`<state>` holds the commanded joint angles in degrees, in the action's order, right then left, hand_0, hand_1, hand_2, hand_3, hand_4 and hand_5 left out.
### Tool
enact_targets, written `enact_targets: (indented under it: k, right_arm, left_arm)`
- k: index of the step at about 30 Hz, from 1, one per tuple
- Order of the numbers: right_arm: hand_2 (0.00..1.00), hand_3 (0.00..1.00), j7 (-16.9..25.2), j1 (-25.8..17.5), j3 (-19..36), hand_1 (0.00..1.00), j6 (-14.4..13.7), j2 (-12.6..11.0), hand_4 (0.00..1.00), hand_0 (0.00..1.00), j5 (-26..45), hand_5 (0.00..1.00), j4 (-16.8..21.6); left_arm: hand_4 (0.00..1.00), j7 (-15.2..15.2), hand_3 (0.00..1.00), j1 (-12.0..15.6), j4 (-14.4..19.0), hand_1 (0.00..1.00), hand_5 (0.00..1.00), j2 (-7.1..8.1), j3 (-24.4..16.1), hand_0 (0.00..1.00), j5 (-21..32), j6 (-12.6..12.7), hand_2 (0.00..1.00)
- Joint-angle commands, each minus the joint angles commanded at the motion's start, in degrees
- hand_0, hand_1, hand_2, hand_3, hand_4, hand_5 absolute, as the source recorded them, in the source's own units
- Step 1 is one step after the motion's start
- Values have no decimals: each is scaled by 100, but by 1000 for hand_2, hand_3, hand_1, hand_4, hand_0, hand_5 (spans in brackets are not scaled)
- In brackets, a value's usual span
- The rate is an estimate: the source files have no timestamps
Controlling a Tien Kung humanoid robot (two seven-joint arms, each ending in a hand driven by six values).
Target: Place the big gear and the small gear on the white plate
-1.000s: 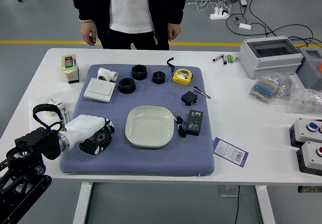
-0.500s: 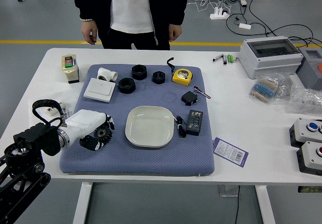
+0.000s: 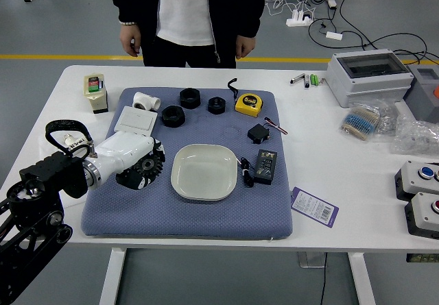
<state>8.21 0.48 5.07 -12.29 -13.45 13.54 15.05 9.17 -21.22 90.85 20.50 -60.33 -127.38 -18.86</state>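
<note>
Your left robot hand (image 3: 137,162) has its fingers curled around a black gear (image 3: 148,164), holding it over the blue mat (image 3: 185,221), to the left of the white plate (image 3: 204,173) and apart from it. Across the desk (image 3: 343,212), you face a person (image 3: 188,17) whose hands hang down at the far edge, one on each side.

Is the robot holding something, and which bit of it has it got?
Yes, its left hand holds a black gear by the outer edge. Exactly where each finger touches can't be told.
</note>
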Motion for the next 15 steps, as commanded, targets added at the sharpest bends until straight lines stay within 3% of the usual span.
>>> enact_targets:
  k: [4, 15]
  right_arm:
    - [721, 539, -1, 7, -3, 621, -1, -3, 747, 616, 6, 702, 0]
    - [721, 539, 5, 32, -6, 621, -12, -16, 748, 616, 6, 703, 0]
  left_arm:
    - [2, -77, 584, -80, 54, 390, 2, -103, 196, 291, 90, 114, 453]
    - [2, -315, 581, -473, -501, 405, 2, -574, 793, 302, 273, 654, 463]
